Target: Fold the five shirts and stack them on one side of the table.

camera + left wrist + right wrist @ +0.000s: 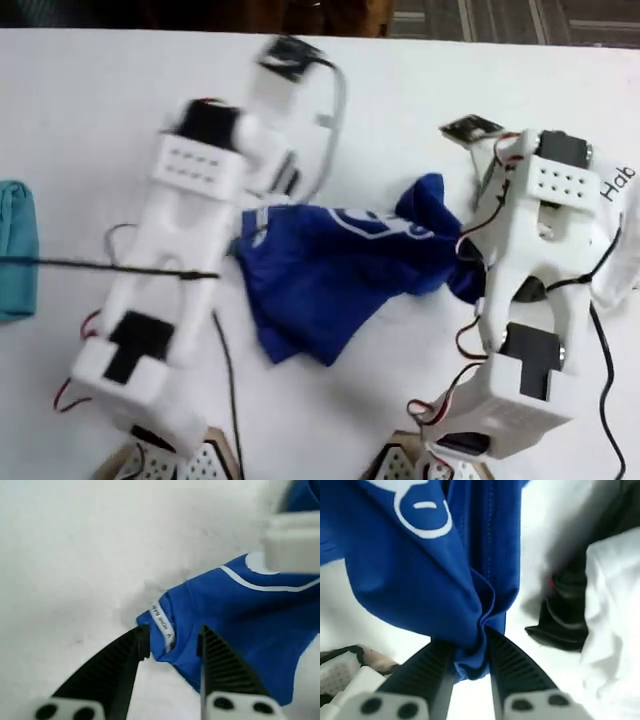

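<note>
1. Blue shirt: one item, unfolded and crumpled. We log it at the middle of the white table, between the two arms, with its white print facing up.
2. Left gripper: we find its fingers apart, one on each side of the blue shirt's collar edge, where the neck label shows. We cannot tell whether they touch the cloth.
3. Right gripper: we find its fingers pinched tight on a bunched fold of the blue shirt, at the end away from the label.
4. Teal shirt: one item, folded. It lies at the table's edge on the left arm's side, well apart from the blue shirt.
5. White cloth: one item, rumpled, beside the right arm. We note a dark item just beside it, which we cannot identify.
</note>
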